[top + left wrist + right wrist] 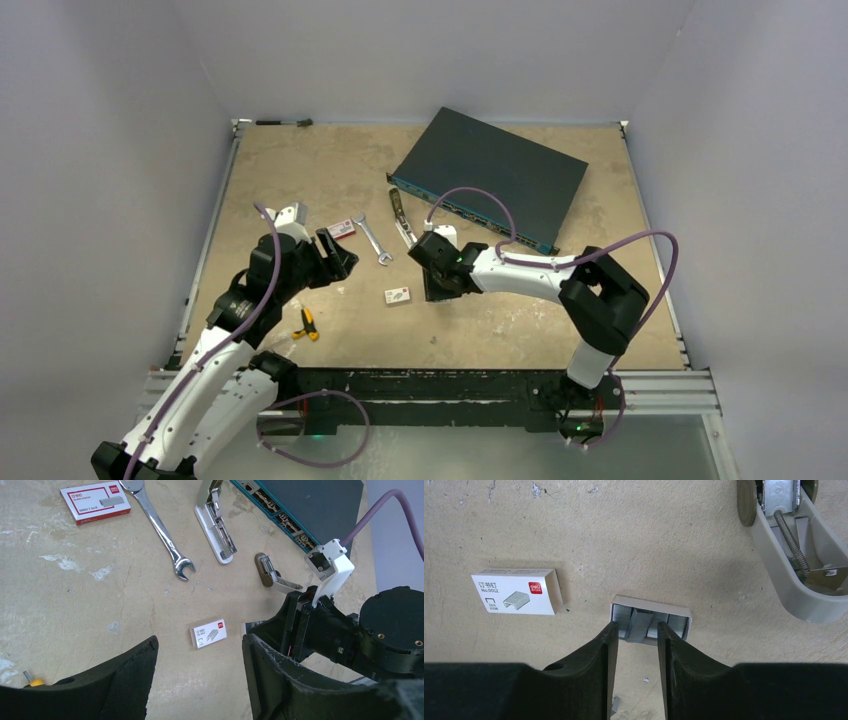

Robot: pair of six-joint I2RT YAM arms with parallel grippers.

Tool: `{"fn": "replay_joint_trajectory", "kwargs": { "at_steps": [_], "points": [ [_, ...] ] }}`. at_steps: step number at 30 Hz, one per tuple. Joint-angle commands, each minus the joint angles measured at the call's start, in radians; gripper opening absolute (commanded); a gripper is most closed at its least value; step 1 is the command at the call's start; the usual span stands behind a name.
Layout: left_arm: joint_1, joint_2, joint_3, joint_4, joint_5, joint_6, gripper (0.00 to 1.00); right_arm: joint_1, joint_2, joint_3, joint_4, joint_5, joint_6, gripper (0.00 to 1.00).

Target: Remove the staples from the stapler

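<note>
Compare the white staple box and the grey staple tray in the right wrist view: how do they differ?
The staple box is closed, white, with a printed label; the staple tray is open, grey, its staple strips bare. The box lies clear of the right gripper; the tray sits at its parted fingertips, one strip tilted inside. Both lie flat on the table.

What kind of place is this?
Likely a robot test bench, not an office: a worn tabletop walled in by plain white panels, with a wrench, stapler and network switch laid out.
</note>
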Motion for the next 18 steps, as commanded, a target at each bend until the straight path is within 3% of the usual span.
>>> {"fn": "replay_joint_trajectory", "kwargs": {
  "at_steps": [1, 18],
  "points": [
    [0.005, 0.0, -0.003, 0.034, 0.01, 0.015, 0.61, -0.004, -0.026, 0.038, -0.016, -0.001, 0.016, 0.39],
    [0.005, -0.001, -0.004, 0.037, 0.013, 0.016, 0.61, -0.005, -0.014, 0.058, -0.017, 0.02, 0.015, 0.44]
  ]
}}
